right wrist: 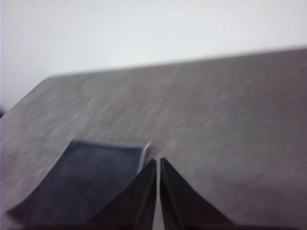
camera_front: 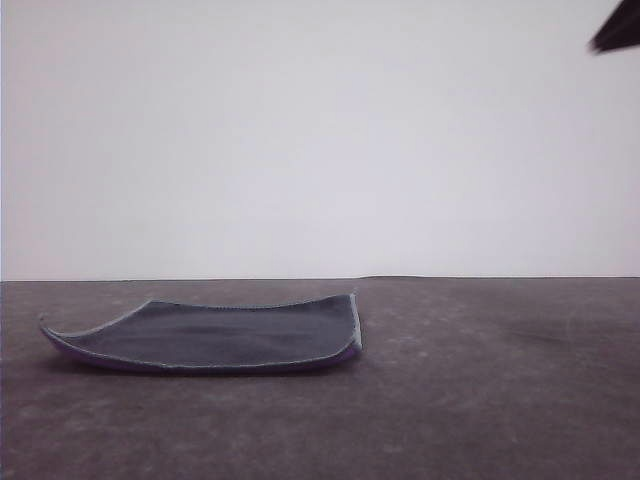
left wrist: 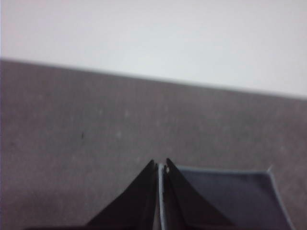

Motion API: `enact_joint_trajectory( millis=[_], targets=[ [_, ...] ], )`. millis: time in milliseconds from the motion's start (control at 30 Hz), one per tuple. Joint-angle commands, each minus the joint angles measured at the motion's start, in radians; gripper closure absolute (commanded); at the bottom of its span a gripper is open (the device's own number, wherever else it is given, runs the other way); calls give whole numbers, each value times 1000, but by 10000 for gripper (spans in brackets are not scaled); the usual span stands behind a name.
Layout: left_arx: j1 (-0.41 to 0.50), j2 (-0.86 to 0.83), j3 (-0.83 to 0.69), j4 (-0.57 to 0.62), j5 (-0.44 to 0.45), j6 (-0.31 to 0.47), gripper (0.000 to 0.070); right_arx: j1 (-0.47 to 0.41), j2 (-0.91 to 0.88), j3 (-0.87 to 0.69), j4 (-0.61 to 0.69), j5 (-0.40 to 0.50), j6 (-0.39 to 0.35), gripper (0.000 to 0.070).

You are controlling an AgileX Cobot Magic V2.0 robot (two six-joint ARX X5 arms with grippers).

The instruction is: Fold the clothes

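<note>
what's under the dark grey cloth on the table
The dark grey rectangular cloth lies on the grey-brown table, corners curling up and showing a purple underside along the edge. Anything beneath its flat middle is covered.

The cloth (camera_front: 215, 338) shows a dark grey upper face, with a thin line of bright purple along its underside at the front edge and a lighter grey stitched border. The bench (camera_front: 480, 400) under it is a mottled grey-brown with faint pale specks. Behind the cloth, the wall (camera_front: 320, 140) is plain off-white. Both the left gripper (left wrist: 160, 165) and the right gripper (right wrist: 158, 160) are black.
</note>
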Motion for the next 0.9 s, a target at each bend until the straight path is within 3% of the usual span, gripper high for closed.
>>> enact_joint_trajectory(
  millis=[0,200,433,567,767,867],
  targets=[
    [0,84,63,-24,14,54,688,10,91,57,-9,-27,-1,694],
    [0,291,167,-53,124,56,688,50,291,167,-16,-29,-11,693],
    [0,441,178,-120,267,57,688,103,391,174,-81,-33,-56,693],
    [0,493,178,-171,292,80,688,136,420,174,-132,-29,-101,693],
    [0,506,178,-187,291,94,684,162,432,174,-138,-29,-110,691],
    [0,506,178,-187,291,95,680,166,432,174,-137,-29,-110,626]
  ],
)
